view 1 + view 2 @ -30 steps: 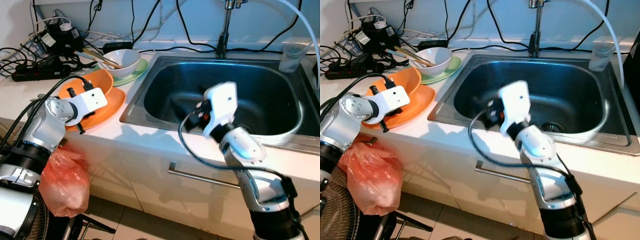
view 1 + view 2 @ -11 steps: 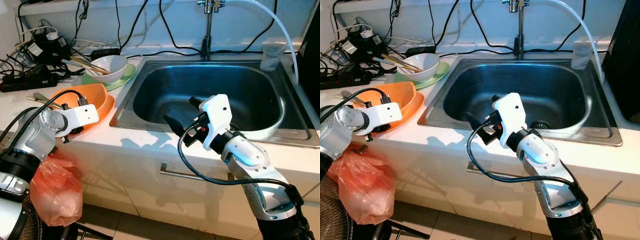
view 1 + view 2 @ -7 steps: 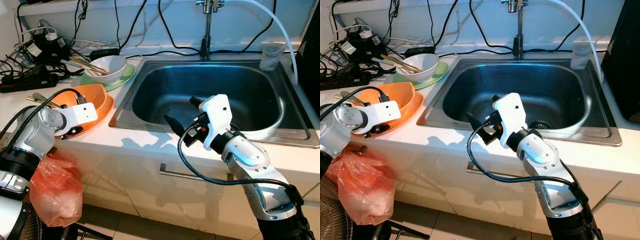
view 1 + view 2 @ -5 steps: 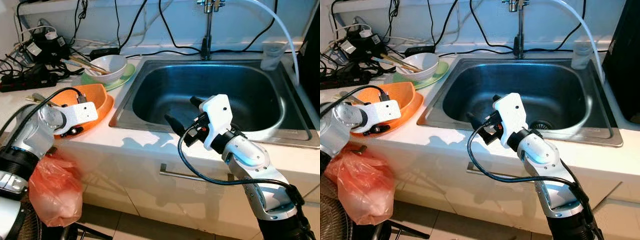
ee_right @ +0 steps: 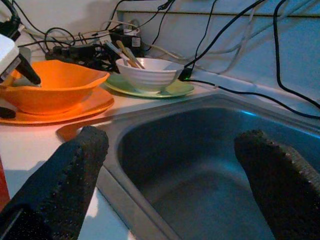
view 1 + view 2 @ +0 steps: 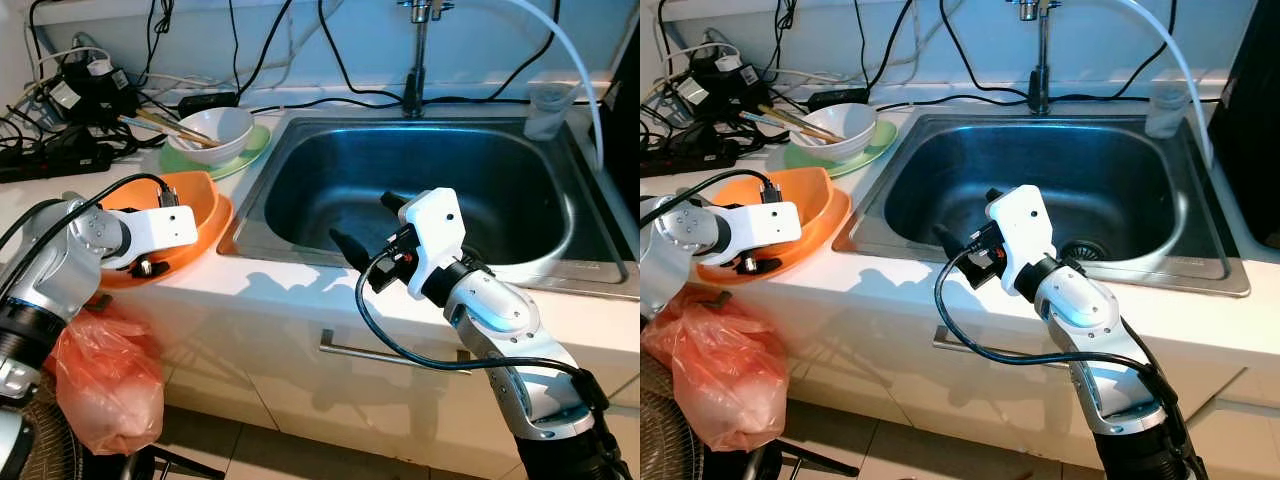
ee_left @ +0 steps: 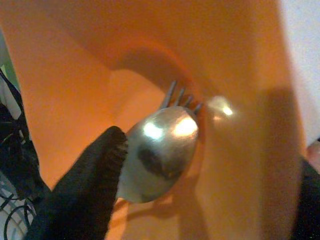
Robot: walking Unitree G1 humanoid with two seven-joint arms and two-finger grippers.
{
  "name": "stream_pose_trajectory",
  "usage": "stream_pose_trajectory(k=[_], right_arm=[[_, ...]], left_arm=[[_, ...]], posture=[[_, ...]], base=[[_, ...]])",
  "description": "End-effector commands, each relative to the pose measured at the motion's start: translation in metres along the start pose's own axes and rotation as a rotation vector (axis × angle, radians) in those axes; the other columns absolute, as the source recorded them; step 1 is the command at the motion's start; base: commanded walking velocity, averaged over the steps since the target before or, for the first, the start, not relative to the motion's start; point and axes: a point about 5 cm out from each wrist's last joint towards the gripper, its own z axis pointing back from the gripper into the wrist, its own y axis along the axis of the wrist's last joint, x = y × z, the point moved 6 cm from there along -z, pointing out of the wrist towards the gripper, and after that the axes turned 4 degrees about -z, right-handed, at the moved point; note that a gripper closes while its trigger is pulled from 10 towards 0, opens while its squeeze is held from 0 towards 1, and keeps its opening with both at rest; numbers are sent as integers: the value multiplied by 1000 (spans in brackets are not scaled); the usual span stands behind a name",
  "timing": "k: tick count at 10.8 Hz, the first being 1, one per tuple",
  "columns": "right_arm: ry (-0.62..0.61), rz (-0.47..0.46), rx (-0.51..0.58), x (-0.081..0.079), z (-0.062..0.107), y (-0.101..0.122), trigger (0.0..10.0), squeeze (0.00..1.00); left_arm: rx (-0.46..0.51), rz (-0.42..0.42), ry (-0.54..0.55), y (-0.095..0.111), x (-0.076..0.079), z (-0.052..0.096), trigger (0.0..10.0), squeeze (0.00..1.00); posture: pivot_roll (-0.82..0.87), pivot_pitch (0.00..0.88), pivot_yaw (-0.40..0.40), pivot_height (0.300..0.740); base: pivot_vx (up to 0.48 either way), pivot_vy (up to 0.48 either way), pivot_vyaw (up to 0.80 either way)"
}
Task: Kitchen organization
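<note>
Left pincer (image 7: 95, 185) in orange bowl (image 6: 195, 200), spoon (image 7: 160, 150) over fork (image 7: 176, 95) (wrist view)

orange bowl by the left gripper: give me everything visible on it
The orange bowl looks like glossy plastic with a wavy, uneven rim. It sits upright on an orange plate on the white counter, left of the sink. The left gripper is at its near rim, one finger reaching inside. A metal spoon lies in it over a fork, beside that finger; whether they are gripped is unclear.
</note>
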Motion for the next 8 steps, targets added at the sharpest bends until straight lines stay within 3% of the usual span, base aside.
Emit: stream_pose_trajectory(k=[1,6,7,8], right_arm=[[10,13,22,-2,-3,7,10000,0],[0,11,21,-2,-3,5,10000,0],[-2,11,21,-2,-3,5,10000,0],[-4,13,21,-1,-3,5,10000,0]], left_arm=[[-5,1,-116,-3,25,-10,10000,1000],[-29,83,-46,-11,23,-23,10000,1000],[-6,180,30,-11,13,-29,10000,1000],[-14,223,88,-13,6,-32,10000,1000]], posture=[[18,0,134,740],[19,0,135,740],[18,0,132,740],[17,0,130,740]], base=[[0,0,0],[0,0,0],[0,0,0],[0,0,0]])
